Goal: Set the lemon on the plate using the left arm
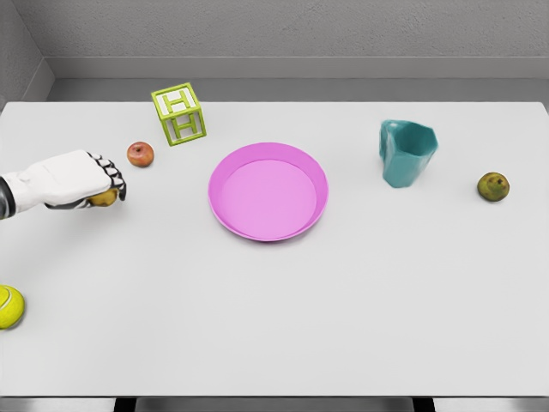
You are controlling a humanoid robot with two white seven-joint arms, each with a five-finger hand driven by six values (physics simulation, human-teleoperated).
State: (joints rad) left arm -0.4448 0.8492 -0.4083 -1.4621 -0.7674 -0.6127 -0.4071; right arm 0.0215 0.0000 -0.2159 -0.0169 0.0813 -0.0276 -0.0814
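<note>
At the left edge of the frame, the left hand point(81, 178) has its fingers point(115, 178) clamped on the lemon point(104, 198). The pink plate point(268, 191) sits mid-desk point(283, 309), well apart.

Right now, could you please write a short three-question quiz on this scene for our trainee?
1. True or false: the pink plate already holds a piece of fruit.
2. Which object stands nearest the left hand? A) teal cup B) red apple C) tennis ball
3. Fill in: the left hand's fingers are curled around the ____.

Key: 1. False, the plate is bare. 2. B. 3. lemon, just visible under the fingers, left of the plate.
</note>
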